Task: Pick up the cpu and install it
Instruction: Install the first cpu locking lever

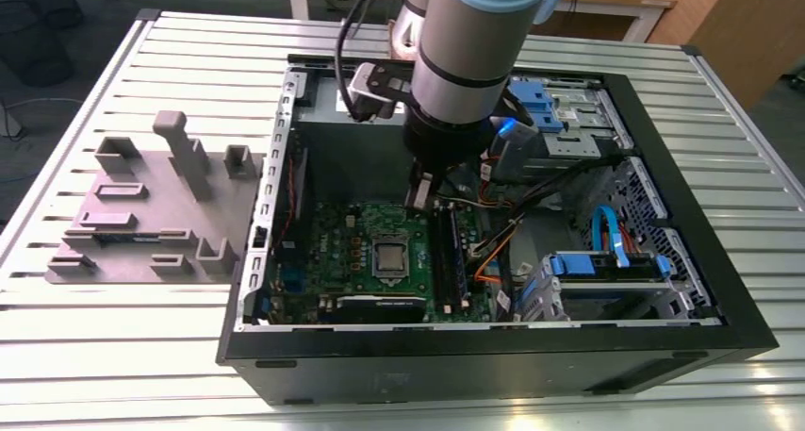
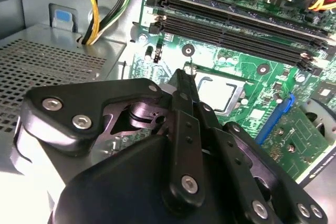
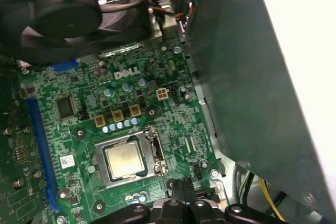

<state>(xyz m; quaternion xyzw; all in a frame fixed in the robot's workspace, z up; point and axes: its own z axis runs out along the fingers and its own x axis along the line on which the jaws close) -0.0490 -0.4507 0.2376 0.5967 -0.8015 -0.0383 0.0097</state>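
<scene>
The cpu [image 1: 391, 257] lies flat in its socket on the green motherboard [image 1: 330, 238] inside the open computer case, its silver top showing in both wrist views [image 2: 218, 93] [image 3: 125, 160]. My gripper [image 1: 421, 197] hangs from the arm just above the board, a little off the socket's edge and not touching the chip. In both wrist views the black fingers [image 2: 185, 85] meet at a narrow tip [image 3: 185, 188], shut with nothing between them.
A grey holder plate [image 1: 139, 219] with upright blocks stands at the exterior view's left. Around the socket are black memory slots [image 2: 236, 22], a fan [image 3: 63, 19], cable bundles [image 1: 503, 238], blue-tabbed drive bays [image 1: 604, 266] and the case walls [image 3: 247, 77].
</scene>
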